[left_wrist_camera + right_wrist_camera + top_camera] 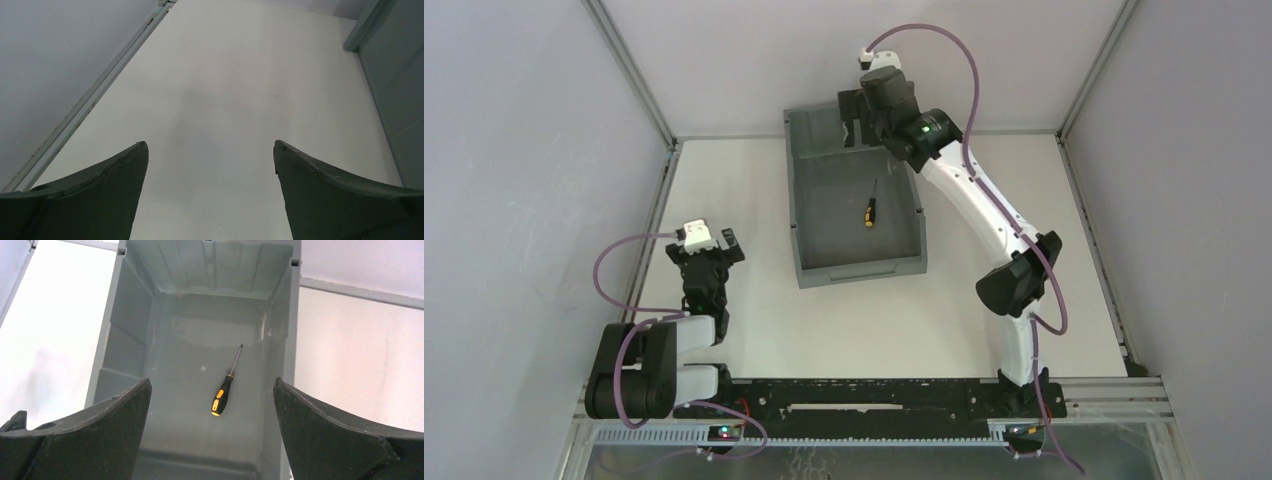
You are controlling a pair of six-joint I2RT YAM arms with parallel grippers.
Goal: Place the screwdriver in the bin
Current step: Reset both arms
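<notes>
Right wrist view: the right pincer [211, 383] stands wide apart, holding nothing and touching nothing, poised above the bin [125, 340]. Below it the screwdriver [223, 394] lies flat on the bin's floor, handle toward the lowered front lip, apart from every wall. Judging by that, the placing is done and the step in hand is the retreat. The next move calls for lifting the arm up and back without brushing the tall walls. Out over the bench [724, 180], the left pincer [211, 145] is likewise wide and empty, well apart from the bin.
</notes>
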